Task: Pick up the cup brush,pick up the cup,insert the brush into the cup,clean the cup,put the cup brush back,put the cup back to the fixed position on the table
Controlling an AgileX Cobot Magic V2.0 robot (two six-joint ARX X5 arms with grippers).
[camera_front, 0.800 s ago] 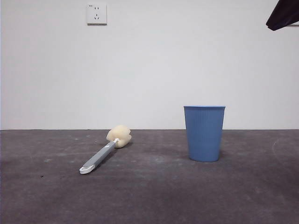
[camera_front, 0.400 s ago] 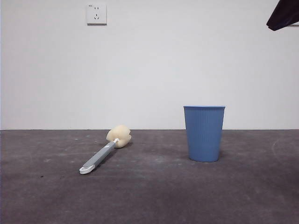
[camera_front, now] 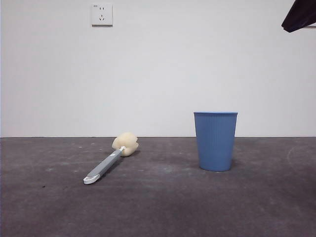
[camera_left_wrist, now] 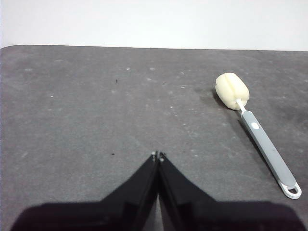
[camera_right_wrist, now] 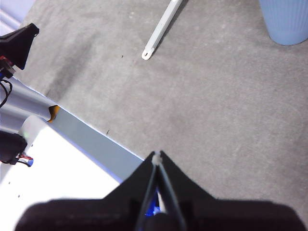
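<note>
My left claw (camera_left_wrist: pixel 157 155), clenched & empty, hangs w/ the cup brush (camera_left_wrist: pixel 257 130) lying flat on the table (camera_left_wrist: pixel 86 110) ahead, off to one side, sponge end farthest, handle running back toward me; right claw (camera_right_wrist: pixel 157 154) also clenched, the cup (camera_front: pixel 216 140) upright beyond it.

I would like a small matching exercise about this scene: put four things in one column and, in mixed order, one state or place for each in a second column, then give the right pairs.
Column one:
1. cup brush
2. cup
3. left tool
4. wall socket

Column two:
A. stands upright on the table, mouth up
B. high on the white wall
C. lies flat on the table, sponge head toward the wall
D. shut, empty, above bare table

Pairs: 1-C, 2-A, 3-D, 4-B
</note>
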